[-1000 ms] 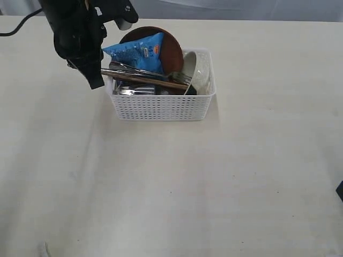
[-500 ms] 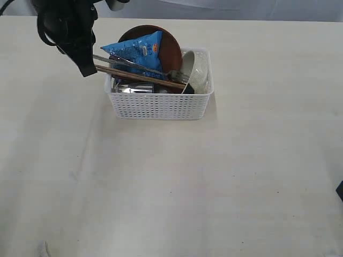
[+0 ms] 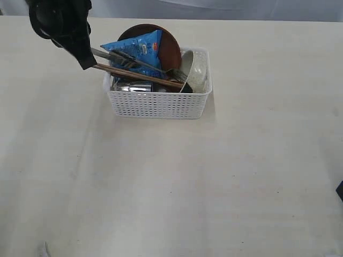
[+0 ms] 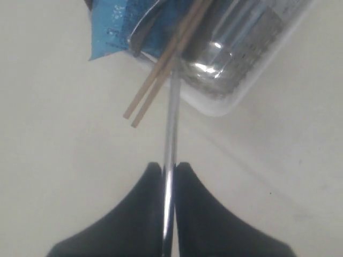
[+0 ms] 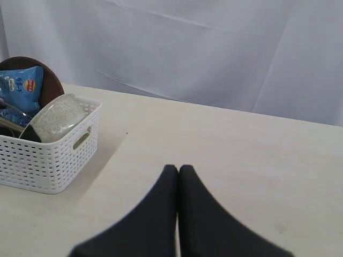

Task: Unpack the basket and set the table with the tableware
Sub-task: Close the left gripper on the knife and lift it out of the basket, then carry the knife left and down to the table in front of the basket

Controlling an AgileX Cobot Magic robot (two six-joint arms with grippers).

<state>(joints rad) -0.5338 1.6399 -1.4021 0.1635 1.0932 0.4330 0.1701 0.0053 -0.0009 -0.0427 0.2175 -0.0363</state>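
Blue snack packet (image 3: 136, 50), tilted upright; pale creased cloth backdrop (image 5: 214, 53) beyond.

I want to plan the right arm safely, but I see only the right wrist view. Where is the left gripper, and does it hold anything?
Observer: In the exterior view the left gripper is just off the basket's left end, shut on a thin steel utensil.
Operator: Are the chopsticks also in its jaws?
Observer: No. In the left wrist view the chopsticks end free, short of the gripper, and lean out over the basket rim.
Operator: Is the utensil out of the basket?
Observer: Not yet. Its far end reaches into the basket, across the blue snack packet.
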